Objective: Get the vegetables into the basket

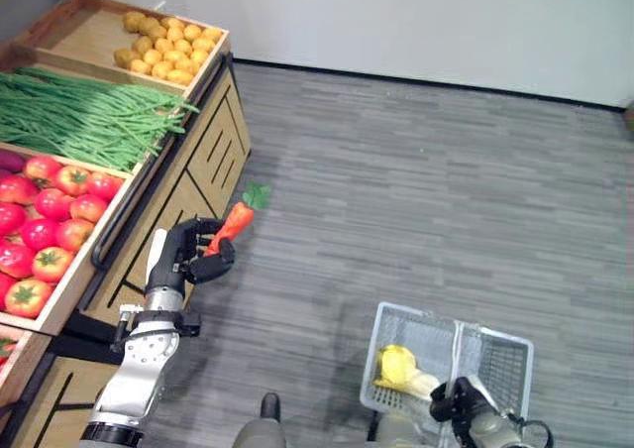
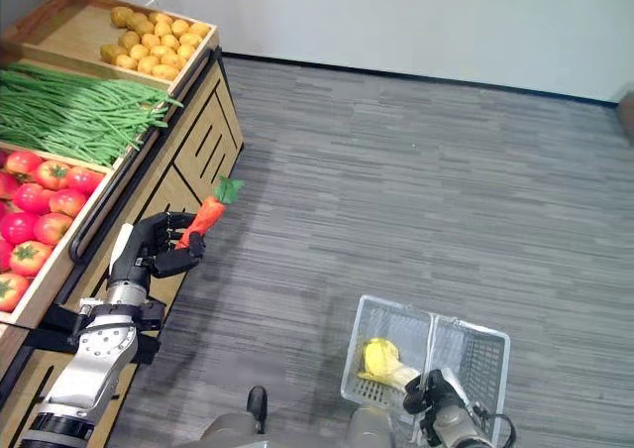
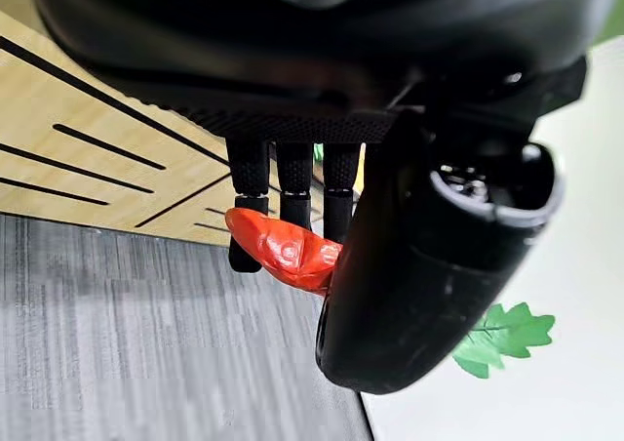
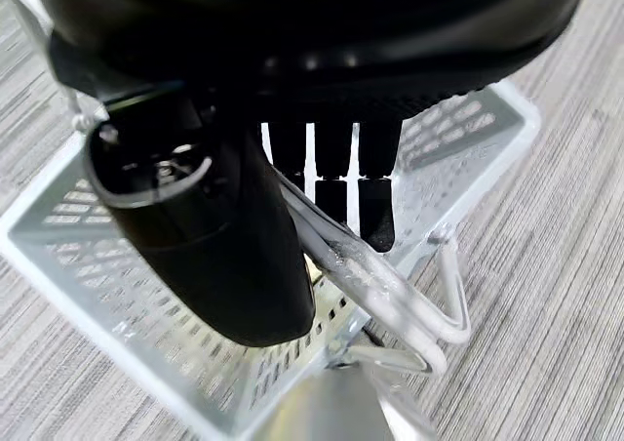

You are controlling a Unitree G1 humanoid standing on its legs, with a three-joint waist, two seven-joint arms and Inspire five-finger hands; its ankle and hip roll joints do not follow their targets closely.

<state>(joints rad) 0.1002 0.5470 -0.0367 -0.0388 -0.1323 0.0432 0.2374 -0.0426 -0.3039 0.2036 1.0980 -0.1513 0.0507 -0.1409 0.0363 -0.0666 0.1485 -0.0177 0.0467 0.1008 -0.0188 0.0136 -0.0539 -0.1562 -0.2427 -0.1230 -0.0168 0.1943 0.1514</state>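
Left robot hand [image 1: 188, 255]: I see it curled round the carrot [image 1: 229, 226], fingers and thumb pinching the orange root, leafy top pointing away from the palm; it hangs over the floor just beside the produce stand [image 1: 203, 161].
Right robot hand [image 2: 434, 398]: my read from its wrist view is fingers hooked round the white basket handle [image 4: 390, 295], holding the basket [image 1: 495, 354] low at my right side.
Basket contents: one yellow vegetable [image 1: 398, 366] already lies inside.
Step in hand: I judge it to be carrying the carrot across to the basket.
How I would do it well: swing the left arm across until the carrot sits squarely above the open mesh, clear of the handle, then lower before letting go so it does not bounce out.
Risk: the pinch sits near one end of the root, so a quick swing could twist it loose.
Still on the stand: tomatoes [image 1: 45, 220], green beans [image 1: 79, 116], potatoes [image 1: 163, 44].
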